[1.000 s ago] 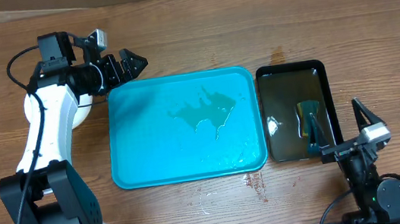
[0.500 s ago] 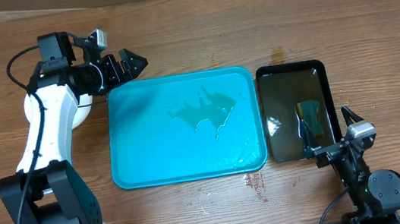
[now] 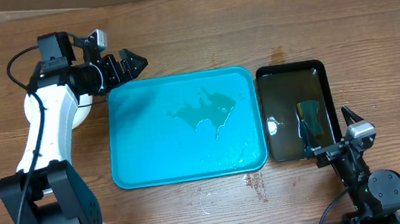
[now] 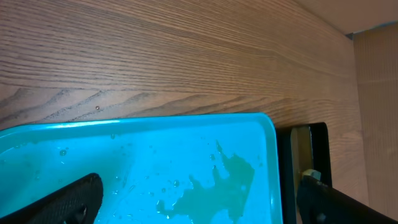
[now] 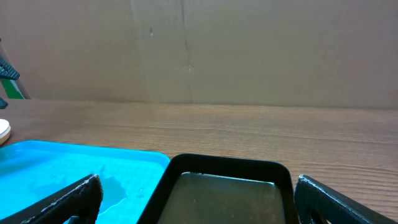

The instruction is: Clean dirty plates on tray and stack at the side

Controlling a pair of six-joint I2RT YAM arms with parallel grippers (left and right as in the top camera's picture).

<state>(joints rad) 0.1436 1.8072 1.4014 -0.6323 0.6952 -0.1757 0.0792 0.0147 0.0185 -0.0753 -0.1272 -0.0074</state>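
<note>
Turquoise tray point(image 3: 127, 174): sits mid-table with no plates on it, just a greenish puddle point(image 3: 204, 111) in the middle and some droplets around it.
Progress: pretty much done, I'd say. Nothing dirty shows on the tray, so the cleaning and moving part looks finished.
Plates point(image 3: 88, 113): white and round, on the table just off the tray's left edge, mostly tucked under the left arm. Can't count them or tell whether the stack is tidy, too much is hidden. The right wrist view only catches a thin white sliver at its far left edge.
What's left: maybe nothing beyond pulling the arms back. Can't check the plates for smears from here.
Left gripper point(image 3: 129, 65): wide open, holding nothing, hanging over the table just past the tray's far left corner.
Right gripper point(image 3: 337, 137): wide open too, empty, down by the near end of the black tray point(image 3: 290, 68).
Black tray: murky water inside, plus a blue and yellow thing point(image 3: 310, 125), maybe a sponge, hard to tell.
</note>
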